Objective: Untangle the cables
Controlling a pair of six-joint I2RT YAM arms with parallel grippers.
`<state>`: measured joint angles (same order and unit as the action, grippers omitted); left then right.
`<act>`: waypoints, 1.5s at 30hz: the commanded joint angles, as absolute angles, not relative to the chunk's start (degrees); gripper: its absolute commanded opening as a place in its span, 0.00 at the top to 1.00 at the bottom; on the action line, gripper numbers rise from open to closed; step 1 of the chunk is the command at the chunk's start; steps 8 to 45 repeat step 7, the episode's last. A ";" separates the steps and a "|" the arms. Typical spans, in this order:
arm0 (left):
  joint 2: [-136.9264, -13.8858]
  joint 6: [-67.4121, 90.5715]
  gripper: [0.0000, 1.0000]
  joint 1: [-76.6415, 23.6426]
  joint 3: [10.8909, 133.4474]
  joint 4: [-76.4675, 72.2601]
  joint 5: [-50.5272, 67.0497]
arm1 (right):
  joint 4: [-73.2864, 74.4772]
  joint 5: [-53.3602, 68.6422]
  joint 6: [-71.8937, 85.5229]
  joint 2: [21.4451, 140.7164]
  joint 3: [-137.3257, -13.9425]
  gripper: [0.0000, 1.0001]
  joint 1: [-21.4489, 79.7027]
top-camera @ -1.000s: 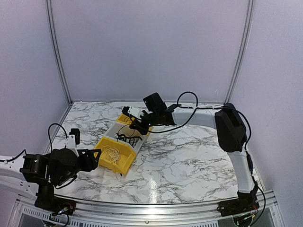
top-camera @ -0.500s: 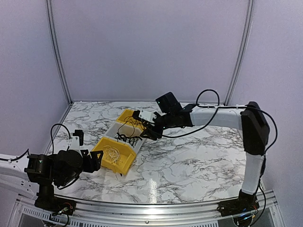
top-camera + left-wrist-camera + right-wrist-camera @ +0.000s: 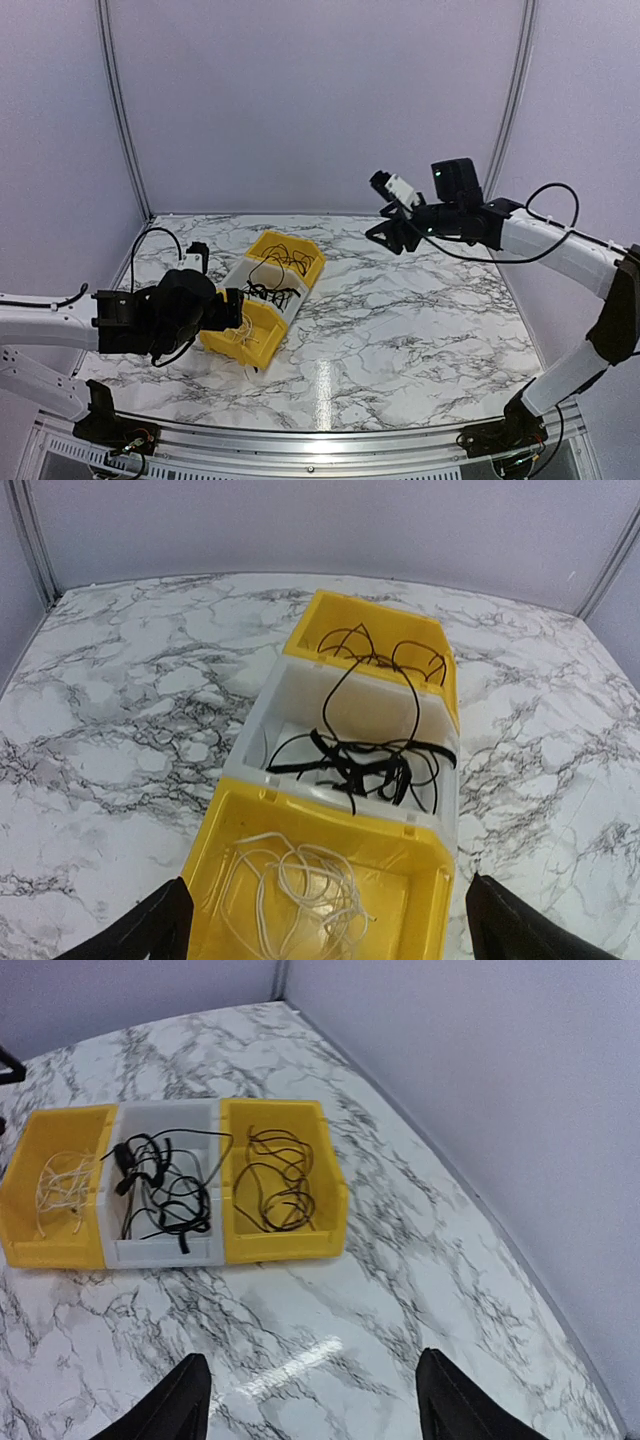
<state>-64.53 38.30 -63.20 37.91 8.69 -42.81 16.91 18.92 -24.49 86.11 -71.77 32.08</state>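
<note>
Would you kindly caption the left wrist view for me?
Three bins in a row hold white cable, black tangle, black cable.

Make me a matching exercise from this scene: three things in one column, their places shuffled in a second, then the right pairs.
Things:
1. white cable
2. white bin
3. right gripper

Places:
A. between the near yellow bin and the far yellow bin
B. up in the air, apart from every bin
C. inside the near yellow bin

Pairs: 1-C, 2-A, 3-B
</note>
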 commanded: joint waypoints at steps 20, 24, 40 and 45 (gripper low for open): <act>-70.58 32.27 0.01 -51.81 57.33 20.94 -41.60 | 14.17 -12.12 -11.20 73.75 -72.75 0.21 25.51; -70.58 32.27 0.01 -51.81 57.33 20.94 -41.60 | 14.17 -12.12 -11.20 73.75 -72.75 0.21 25.51; -70.58 32.27 0.01 -51.81 57.33 20.94 -41.60 | 14.17 -12.12 -11.20 73.75 -72.75 0.21 25.51; -70.58 32.27 0.01 -51.81 57.33 20.94 -41.60 | 14.17 -12.12 -11.20 73.75 -72.75 0.21 25.51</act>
